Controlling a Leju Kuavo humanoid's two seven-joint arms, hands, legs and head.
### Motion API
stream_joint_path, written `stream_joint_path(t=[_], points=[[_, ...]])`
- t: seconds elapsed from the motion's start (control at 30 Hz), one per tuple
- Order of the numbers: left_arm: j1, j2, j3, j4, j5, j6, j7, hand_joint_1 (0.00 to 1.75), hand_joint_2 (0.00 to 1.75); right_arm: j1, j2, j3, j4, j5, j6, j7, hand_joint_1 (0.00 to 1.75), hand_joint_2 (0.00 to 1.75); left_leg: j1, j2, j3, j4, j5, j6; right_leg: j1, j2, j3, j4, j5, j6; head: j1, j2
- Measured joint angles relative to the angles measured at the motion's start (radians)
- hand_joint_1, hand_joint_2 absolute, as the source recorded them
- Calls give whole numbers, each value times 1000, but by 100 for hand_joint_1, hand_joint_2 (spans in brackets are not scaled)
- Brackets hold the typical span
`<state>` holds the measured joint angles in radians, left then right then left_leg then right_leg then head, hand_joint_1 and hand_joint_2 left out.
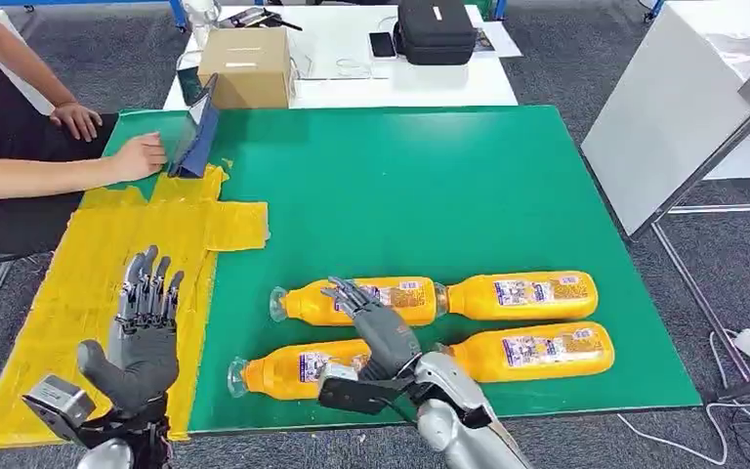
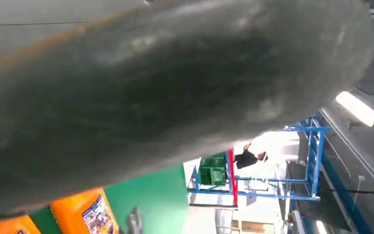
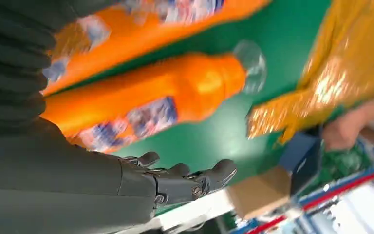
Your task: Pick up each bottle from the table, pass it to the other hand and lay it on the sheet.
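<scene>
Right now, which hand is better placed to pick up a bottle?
The right hand: it hovers open directly over the bottles, while the left hand is open above the yellow sheet, away from them.
</scene>
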<state>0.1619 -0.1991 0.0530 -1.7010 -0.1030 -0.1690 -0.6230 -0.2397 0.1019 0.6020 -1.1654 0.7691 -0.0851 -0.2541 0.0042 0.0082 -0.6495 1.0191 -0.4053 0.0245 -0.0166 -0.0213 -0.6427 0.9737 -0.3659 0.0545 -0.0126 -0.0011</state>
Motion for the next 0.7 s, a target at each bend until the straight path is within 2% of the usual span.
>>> stream_joint_path(t=[0.17,0.3,0.57,0.7], points=[[1,0,4,11,9,3,-6,0,0,-1,-18,79,-1,-1,2,5,0,175,0,0,0,0,-1,-1,0,0,-1,0,0,0,0,0],[13,-1,18,11,17,5,-13,0,0,13,-73,133,-77,0,2,6,0,175,0,0,0,0,-1,-1,0,0,0,0,0,0,0,0],[54,-23,63,0,14,-24,-24,0,0,40,-195,180,-210,131,-13,130,0,175,-1,0,0,0,-2,-1,0,0,0,0,0,0,0,0],[65,-32,78,-9,14,-29,-24,0,0,43,-225,184,-233,150,-18,146,0,175,0,0,0,0,-2,-1,0,0,0,0,0,0,0,0]])
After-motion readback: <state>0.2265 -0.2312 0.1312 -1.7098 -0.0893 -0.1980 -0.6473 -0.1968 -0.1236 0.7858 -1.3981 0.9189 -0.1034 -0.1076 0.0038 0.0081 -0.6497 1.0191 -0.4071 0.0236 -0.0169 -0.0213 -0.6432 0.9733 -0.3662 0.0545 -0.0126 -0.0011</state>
